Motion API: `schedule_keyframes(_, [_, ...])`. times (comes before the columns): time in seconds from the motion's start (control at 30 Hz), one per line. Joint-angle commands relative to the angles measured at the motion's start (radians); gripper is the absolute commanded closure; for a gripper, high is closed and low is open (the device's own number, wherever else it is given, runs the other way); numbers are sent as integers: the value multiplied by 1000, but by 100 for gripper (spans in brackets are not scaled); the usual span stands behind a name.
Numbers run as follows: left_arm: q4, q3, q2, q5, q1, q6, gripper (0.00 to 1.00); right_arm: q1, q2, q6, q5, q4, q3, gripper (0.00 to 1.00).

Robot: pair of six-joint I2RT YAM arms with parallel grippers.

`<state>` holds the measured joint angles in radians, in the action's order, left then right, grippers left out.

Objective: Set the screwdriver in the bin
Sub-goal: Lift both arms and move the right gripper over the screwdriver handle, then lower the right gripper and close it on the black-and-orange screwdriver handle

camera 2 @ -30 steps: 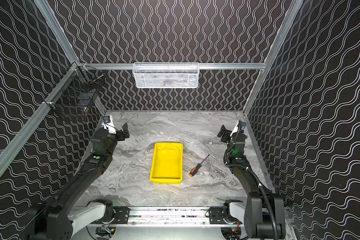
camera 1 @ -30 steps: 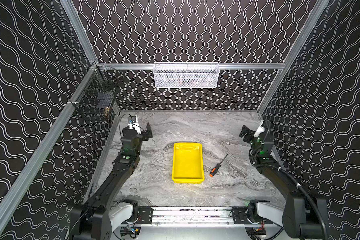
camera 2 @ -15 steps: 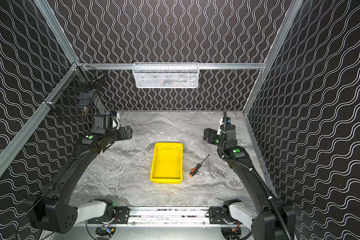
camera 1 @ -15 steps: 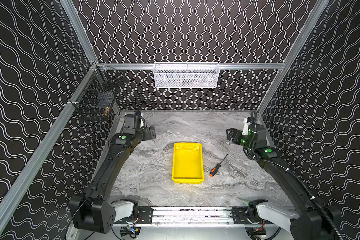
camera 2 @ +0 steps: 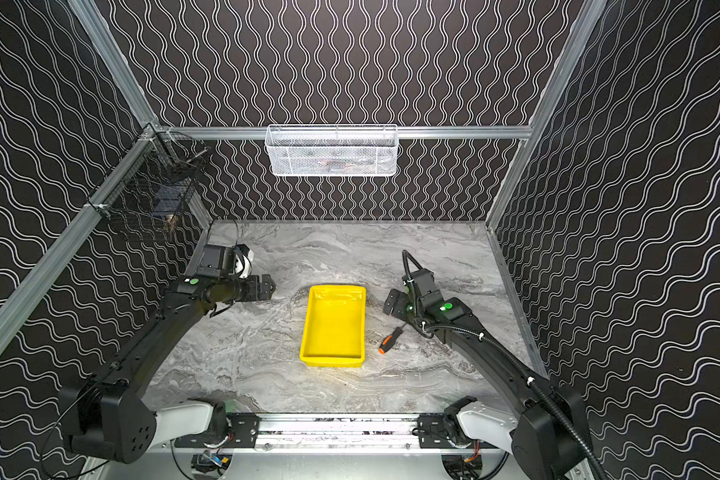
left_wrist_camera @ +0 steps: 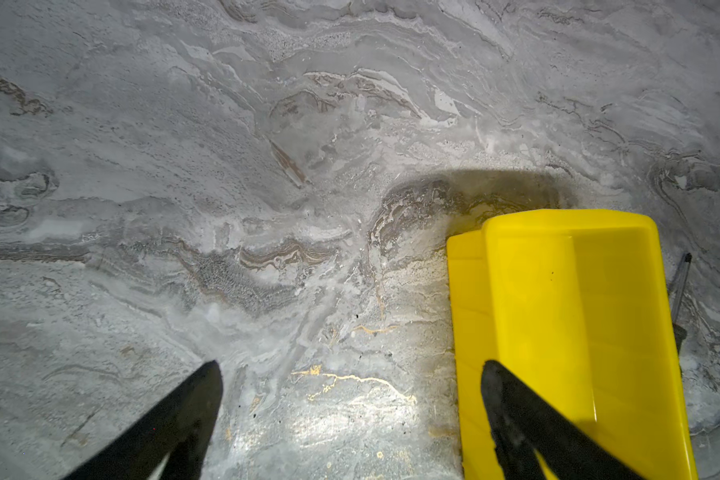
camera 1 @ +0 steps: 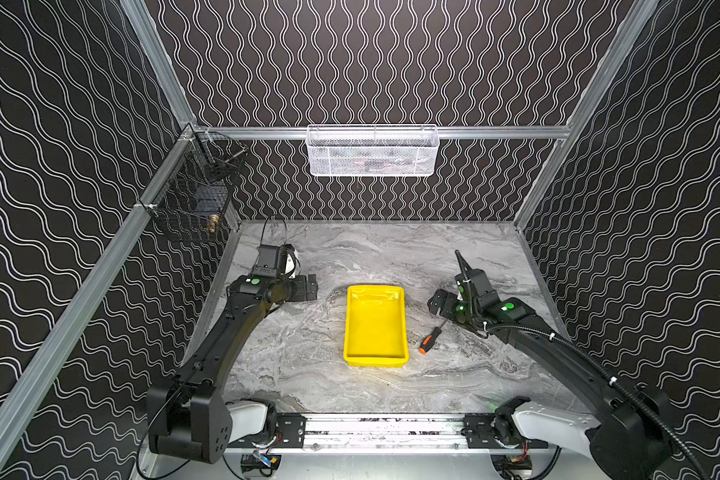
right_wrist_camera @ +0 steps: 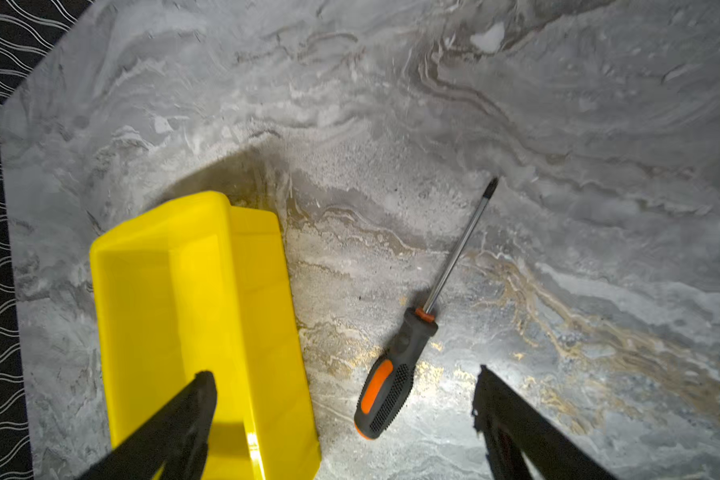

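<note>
ok so the right gripper [right_wrist_camera: 344,374] is spread wide with nothing in it, hanging over the marble table [camera 1: 308,374]. in its wrist view the screwdriver [right_wrist_camera: 395,365] lies flat on the table, in the gap between the two fingers [right_wrist_camera: 175,419] and touching neither. the orange butt end is the end closest to the gripper, and the thin shaft runs away from it. in both top views the gripper sits over the tip end of the shaft, so mostly just the handle shows, on the side toward the arm's base.

the bin [right_wrist_camera: 258,291] is on this gripper's left, just beside the screwdriver but not touching it. so the screwdriver is outside the bin, on the table. one finger shows in front of the bin's inside in the wrist view.

the left gripper [left_wrist_camera: 350,365] is wide too, nothing between its fingers, only bare table under it. the bin is off to its right, a bit apart in both top views, and sits between this gripper and the screwdriver. a sliver of the shaft peeks out past the bin's far wall in the left wrist view.

the white mesh basket [camera 1: 373,151] hangs on the back wall, well beyond both grippers. the black wire cage basket [camera 1: 192,195] hangs on the side wall, up past the left gripper.
</note>
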<state>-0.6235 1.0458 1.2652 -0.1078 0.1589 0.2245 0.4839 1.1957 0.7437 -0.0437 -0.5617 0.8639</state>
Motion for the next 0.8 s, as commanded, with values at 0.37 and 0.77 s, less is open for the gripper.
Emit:
schedule_keyframes(0.37, [15,-10,-23,2,-5,-14,1,39,91,68,40,-27,-65,13])
schedule_keyframes(0.77, [15,-14,-23,-7,-7,-14,1,42,180,42,68,50,-98,38])
